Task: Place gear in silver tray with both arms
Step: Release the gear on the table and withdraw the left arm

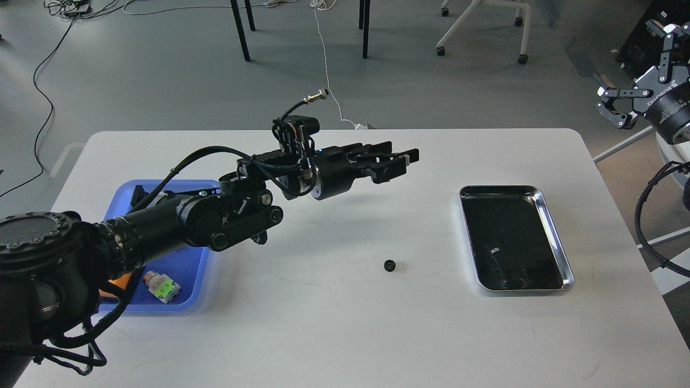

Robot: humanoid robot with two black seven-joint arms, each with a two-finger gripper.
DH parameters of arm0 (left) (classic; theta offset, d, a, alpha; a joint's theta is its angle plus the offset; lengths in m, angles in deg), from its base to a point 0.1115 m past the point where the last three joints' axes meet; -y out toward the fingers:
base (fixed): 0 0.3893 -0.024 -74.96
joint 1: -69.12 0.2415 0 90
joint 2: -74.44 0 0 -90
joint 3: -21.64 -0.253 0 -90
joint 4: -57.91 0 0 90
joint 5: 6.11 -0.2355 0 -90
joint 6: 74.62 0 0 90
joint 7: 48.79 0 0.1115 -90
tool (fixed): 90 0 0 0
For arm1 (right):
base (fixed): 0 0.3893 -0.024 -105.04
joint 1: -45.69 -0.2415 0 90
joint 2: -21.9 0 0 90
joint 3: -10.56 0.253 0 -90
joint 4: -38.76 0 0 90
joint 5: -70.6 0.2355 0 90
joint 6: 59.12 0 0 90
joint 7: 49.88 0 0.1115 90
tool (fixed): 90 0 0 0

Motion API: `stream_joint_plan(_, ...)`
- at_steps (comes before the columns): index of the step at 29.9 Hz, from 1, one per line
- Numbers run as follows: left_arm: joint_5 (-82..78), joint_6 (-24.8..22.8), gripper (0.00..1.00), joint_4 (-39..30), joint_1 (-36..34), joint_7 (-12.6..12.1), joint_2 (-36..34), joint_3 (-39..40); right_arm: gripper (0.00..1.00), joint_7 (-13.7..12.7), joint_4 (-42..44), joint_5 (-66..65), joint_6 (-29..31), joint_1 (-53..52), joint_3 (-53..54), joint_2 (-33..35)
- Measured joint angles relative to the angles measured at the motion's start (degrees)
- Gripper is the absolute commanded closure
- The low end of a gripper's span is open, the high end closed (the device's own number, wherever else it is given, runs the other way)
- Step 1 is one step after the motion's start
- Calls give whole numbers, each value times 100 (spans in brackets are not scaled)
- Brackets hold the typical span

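Note:
A small black gear lies alone on the white table, left of the silver tray. The tray holds nothing and sits at the right of the table. My left gripper is raised above the table's middle, well above and behind the gear, pointing right. Its fingers stand slightly apart and hold nothing. My right gripper is open and empty, high up beyond the table's right edge, far from the tray and the gear.
A blue plastic tray at the left holds a green and white part and other small parts, mostly hidden by my left arm. Chair and table legs stand on the floor behind the table.

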Motion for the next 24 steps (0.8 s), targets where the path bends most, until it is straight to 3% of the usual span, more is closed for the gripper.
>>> stream_joint_plan(7, 2167, -1114, 2, -2, -117, 65, -907, 968, 0, 6, 23, -16, 0, -1453, -1686, -123)
stream_joint_plan(13, 4403, -2345, 2, 13, 6, 70, -1899, 1775, 0, 6, 15, -333, 0, -2592, -2869, -460)
stream_joint_plan(18, 6146, -2783, 2, 7, 447, 71, -2590, 1856, 0, 62, 94, -885, 0, -3627, -4198, -1398)
stream_joint_plan(24, 6930, -2844, 2, -195, 765, 70, -3170, 1896, 1, 107, 390, -1971, 2, -4270, -5514, -3105)
